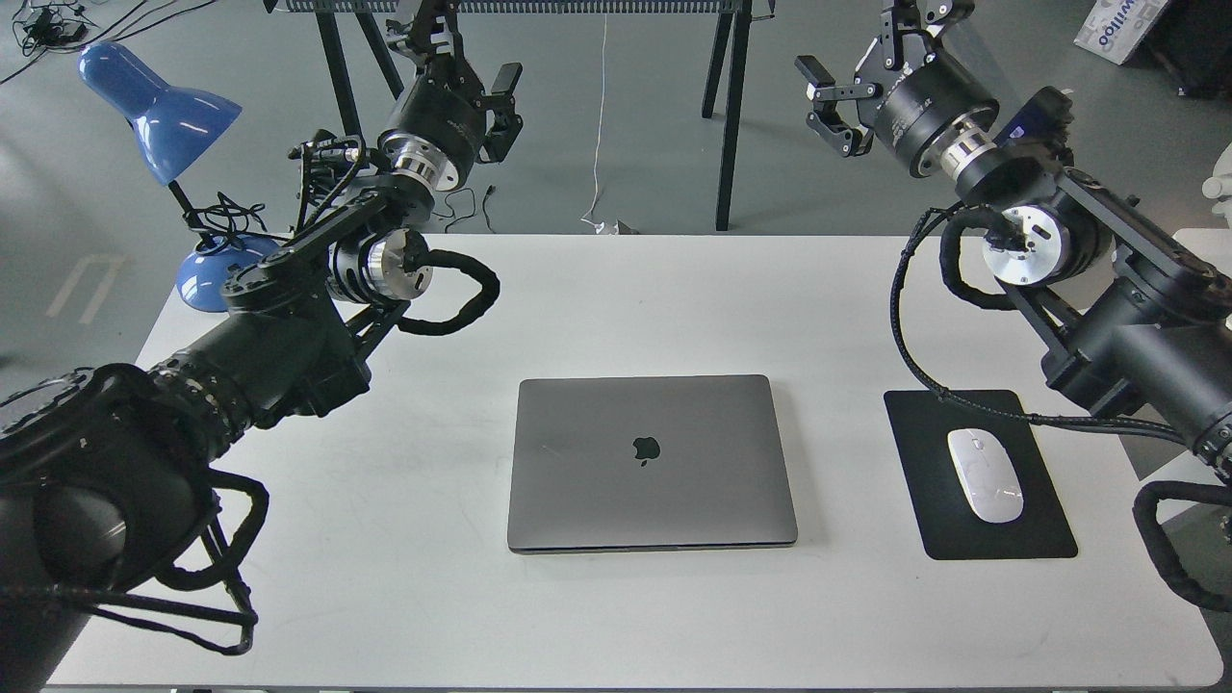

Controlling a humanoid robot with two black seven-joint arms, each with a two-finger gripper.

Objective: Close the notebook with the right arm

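The notebook (652, 464) is a space-grey laptop lying flat in the middle of the white table (674, 298), lid down, apple logo up. My right arm, with a blue part near the wrist, is raised at the upper right, well clear of the notebook. Its gripper (866, 60) is high above the table's far right edge, fingers spread and empty. My left arm comes in from the left and bends upward. Its gripper (458, 46) is above the far left edge, fingers apart and empty.
A black mouse pad (991, 515) with a white mouse (984, 474) lies right of the notebook. A blue desk lamp (159, 101) stands at the table's far left corner. Black trestle legs (727, 115) stand behind the table. Another white table edge (1203, 255) shows at right.
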